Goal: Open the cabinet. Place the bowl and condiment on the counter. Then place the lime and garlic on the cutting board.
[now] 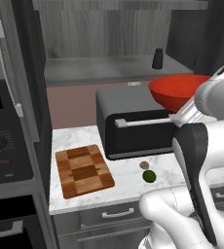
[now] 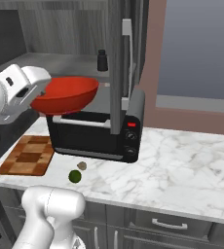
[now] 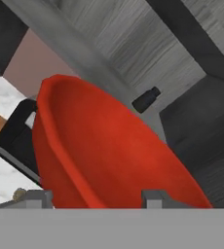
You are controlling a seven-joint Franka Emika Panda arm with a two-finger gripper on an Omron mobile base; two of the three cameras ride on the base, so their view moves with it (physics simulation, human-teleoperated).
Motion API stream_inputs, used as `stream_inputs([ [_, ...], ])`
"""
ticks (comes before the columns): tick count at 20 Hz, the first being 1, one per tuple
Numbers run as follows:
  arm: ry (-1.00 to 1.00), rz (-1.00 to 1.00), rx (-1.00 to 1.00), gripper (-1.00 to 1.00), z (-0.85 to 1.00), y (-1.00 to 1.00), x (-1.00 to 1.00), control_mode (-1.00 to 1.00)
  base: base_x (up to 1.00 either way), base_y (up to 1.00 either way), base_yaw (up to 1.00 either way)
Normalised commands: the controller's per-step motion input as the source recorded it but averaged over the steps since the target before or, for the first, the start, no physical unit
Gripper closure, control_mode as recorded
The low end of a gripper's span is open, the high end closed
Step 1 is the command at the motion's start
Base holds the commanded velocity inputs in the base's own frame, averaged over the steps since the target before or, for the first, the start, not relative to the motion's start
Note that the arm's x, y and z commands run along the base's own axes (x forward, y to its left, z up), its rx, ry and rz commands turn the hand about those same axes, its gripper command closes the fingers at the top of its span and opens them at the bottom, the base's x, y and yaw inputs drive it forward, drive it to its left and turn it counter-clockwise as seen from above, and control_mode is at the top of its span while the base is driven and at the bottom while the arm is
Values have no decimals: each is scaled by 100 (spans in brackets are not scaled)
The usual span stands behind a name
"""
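With the gripper [image 3: 97,197] clamped on the rim of the bowl [image 2: 65,95], which hangs in the air above the toaster oven [image 2: 97,133], free counter [image 2: 182,160] lies below and to the robot's right.

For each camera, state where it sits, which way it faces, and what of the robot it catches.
Left base view: behind-left, facing the open cabinet, toaster oven and cutting board; arm lower right.
Right base view: behind-right, same counter; arm lower left.
Hand view: on the hand, facing the red bowl; fingertips at bottom.
Shared by the base views: bowl, condiment, lime, garlic.
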Motion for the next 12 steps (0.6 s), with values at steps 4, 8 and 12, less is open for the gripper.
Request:
stream_inputs([
  [4, 9, 0, -6, 100, -34, -1, -12, -100, 0, 0, 0],
  [8, 7, 0, -6, 100, -34, -7, -18, -100, 0, 0, 0],
  [12, 6, 0, -6, 100, -36, -11, -16, -100, 0, 0, 0],
])
